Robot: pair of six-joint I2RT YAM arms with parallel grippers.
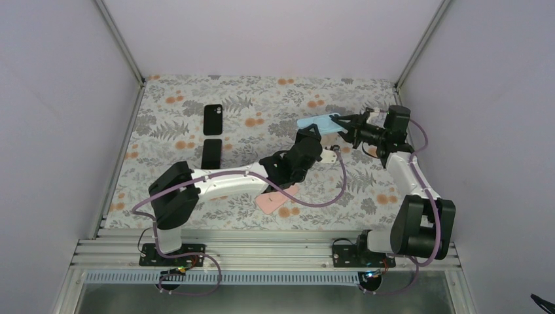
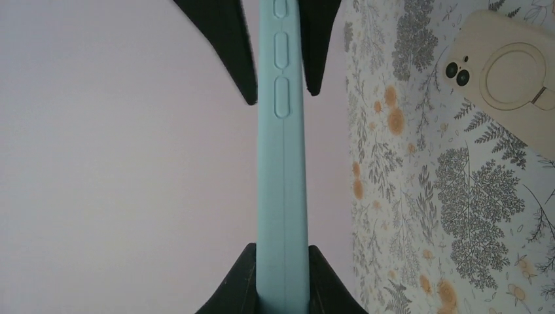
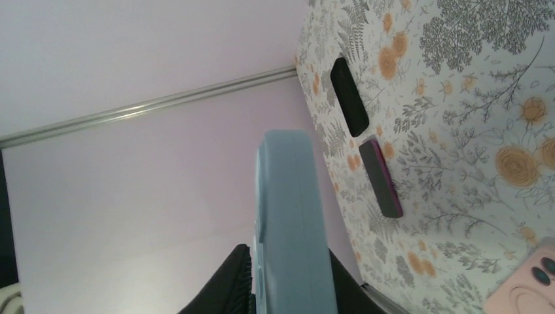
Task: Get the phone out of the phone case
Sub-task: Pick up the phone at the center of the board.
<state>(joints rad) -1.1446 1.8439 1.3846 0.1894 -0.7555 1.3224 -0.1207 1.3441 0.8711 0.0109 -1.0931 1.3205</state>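
A light blue phone case (image 1: 319, 122) is held in the air over the right middle of the table, gripped from one end. My left gripper (image 1: 313, 135) is shut on its near end; in the left wrist view the case (image 2: 283, 170) runs edge-on between my left gripper's (image 2: 281, 252) jaws, with the right gripper's fingers (image 2: 226, 46) opening around its far end. My right gripper (image 1: 342, 124) is opening around the other end; its wrist view shows the case (image 3: 291, 209) edge-on in my right gripper (image 3: 288, 256). I cannot tell whether a phone sits inside.
A black phone (image 1: 213, 119) and a dark phone with a magenta edge (image 1: 211, 154) lie at the left middle, also in the right wrist view (image 3: 349, 97) (image 3: 381, 178). A pink case (image 1: 275, 200) lies under the left arm. A cream case with a ring (image 2: 510, 78) lies on the floral cloth.
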